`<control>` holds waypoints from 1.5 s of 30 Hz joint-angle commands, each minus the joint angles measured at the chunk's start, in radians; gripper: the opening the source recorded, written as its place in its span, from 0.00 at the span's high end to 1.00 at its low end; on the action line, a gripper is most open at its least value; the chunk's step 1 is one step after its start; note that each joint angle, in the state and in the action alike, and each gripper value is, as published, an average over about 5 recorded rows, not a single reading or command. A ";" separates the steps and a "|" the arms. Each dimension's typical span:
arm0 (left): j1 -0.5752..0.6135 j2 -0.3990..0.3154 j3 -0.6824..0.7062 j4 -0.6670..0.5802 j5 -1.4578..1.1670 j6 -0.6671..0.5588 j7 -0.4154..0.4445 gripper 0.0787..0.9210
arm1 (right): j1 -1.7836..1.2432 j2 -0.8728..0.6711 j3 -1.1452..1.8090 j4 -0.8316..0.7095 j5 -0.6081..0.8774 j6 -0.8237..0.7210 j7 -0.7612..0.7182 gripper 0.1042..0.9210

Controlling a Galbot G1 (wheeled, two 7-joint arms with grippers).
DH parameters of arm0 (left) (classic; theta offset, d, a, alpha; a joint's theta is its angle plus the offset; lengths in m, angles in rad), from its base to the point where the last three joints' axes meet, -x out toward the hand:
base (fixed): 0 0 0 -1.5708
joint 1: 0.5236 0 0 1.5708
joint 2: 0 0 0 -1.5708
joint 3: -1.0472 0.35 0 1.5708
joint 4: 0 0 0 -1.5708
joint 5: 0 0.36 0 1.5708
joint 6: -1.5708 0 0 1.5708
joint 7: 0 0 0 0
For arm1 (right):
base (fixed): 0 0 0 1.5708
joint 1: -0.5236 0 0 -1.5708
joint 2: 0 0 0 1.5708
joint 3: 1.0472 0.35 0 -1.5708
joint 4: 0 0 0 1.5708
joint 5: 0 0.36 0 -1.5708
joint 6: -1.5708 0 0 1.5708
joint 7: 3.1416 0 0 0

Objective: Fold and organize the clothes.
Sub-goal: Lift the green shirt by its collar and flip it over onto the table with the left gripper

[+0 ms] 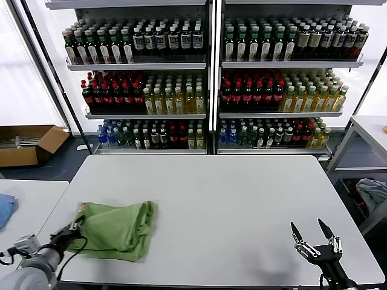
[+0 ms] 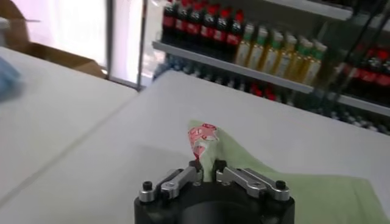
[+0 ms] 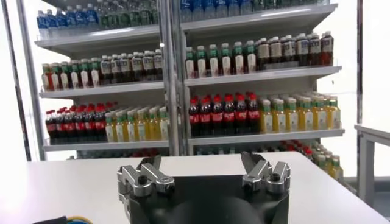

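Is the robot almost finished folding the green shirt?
Not yet. The green shirt lies bunched and loosely doubled over on the white table, not a neat fold. Right now the left gripper is pinching the shirt's edge, where a red-and-white print shows. The right gripper waits open at the table's near right, holding nothing. Smoothing and tidy folding remain.

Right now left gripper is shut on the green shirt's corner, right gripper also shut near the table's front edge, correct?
Not quite. The left gripper is shut on the green shirt, but the right gripper stands open and empty over the table; the head view shows its fingers spread.
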 commanded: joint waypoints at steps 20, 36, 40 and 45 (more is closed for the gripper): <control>-0.051 -0.061 0.389 -0.230 0.255 -0.018 -0.236 0.91 | -0.008 -0.009 -0.014 0.012 0.005 0.003 0.003 0.12; -0.336 -0.196 0.799 -0.147 -0.257 0.024 -0.568 0.91 | -0.063 0.015 0.050 0.067 -0.003 -0.014 0.006 0.12; -0.343 -0.231 0.726 -0.131 -0.287 0.019 -0.580 0.91 | -0.071 0.018 0.068 0.078 -0.004 -0.023 0.008 0.12; -0.332 -0.115 0.464 -0.169 -0.388 0.027 -0.566 0.91 | -0.075 0.022 0.062 0.082 -0.014 -0.023 0.007 0.12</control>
